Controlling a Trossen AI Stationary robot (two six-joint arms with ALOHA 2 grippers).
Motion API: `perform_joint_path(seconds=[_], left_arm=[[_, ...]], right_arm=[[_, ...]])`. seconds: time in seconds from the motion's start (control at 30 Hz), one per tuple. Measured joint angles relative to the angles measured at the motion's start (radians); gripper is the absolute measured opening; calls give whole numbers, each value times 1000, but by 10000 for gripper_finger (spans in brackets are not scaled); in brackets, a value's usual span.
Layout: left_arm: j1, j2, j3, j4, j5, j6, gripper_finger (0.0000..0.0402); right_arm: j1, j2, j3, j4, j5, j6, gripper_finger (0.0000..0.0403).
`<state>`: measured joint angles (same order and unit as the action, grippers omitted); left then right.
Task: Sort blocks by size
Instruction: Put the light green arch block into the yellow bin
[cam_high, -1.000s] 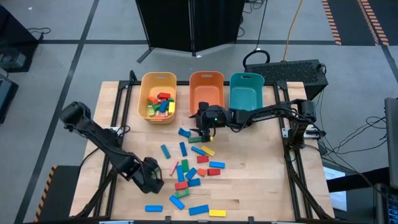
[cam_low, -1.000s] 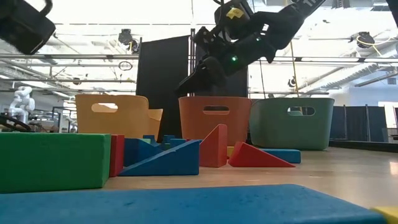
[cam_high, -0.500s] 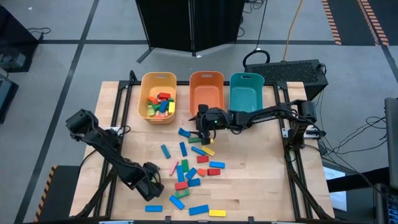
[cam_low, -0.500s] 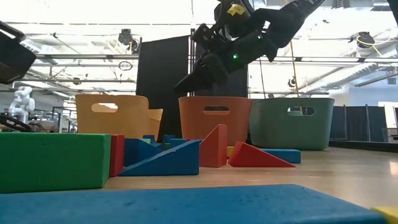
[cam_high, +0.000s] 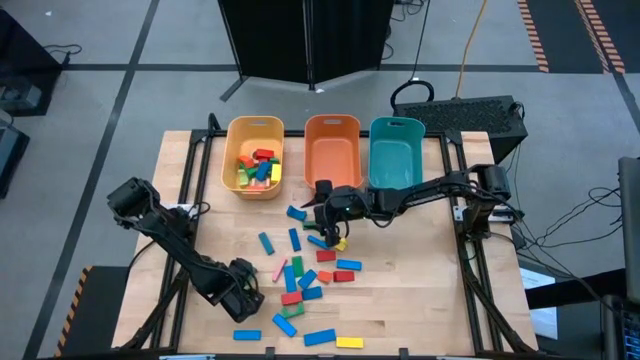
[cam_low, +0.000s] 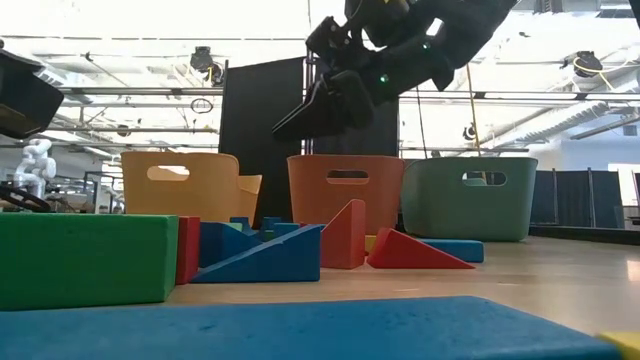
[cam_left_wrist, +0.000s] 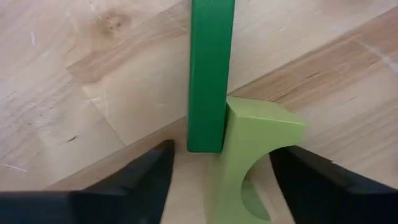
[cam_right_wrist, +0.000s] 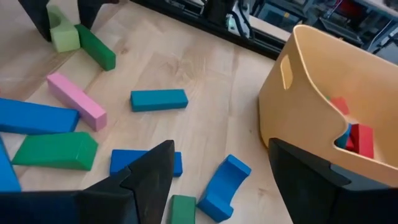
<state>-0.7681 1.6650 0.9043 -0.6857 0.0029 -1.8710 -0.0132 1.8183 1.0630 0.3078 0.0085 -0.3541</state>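
Observation:
Loose blocks (cam_high: 312, 268) in blue, red, green, yellow and pink lie flat on the wooden table's middle and near part. At the near left, my left gripper (cam_left_wrist: 217, 163) points down at the table. Its open fingers stand on either side of a light-green arch block (cam_left_wrist: 256, 149) and the end of a green bar (cam_left_wrist: 210, 74) beside it. Whether they touch the arch, I cannot tell. My right gripper (cam_high: 320, 212) hovers open over the blocks in front of the orange bin (cam_high: 332, 124), with nothing between its fingers (cam_right_wrist: 146, 180).
Three bins stand in a row at the far edge. The yellow bin (cam_high: 254, 128) holds several blocks, and the orange bin and the teal bin (cam_high: 396, 128) stand to its right. Bare wood lies at the table's right and far left.
My left gripper has sunk toward the table at the near left. My right gripper has swung from the orange bin's front toward the near edge, over the scattered blocks. No block has moved.

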Motion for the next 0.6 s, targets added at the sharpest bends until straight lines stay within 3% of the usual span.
perform_joint_path(seconds=[0.27, 0.6], left_arm=[[2, -1, 0, 0, 15, 48, 147], [2, -35, 0, -2, 23, 52, 70]], right_arm=[[-3, 0, 0, -6, 0, -2, 247], [-3, 0, 0, -29, 0, 1, 247]])
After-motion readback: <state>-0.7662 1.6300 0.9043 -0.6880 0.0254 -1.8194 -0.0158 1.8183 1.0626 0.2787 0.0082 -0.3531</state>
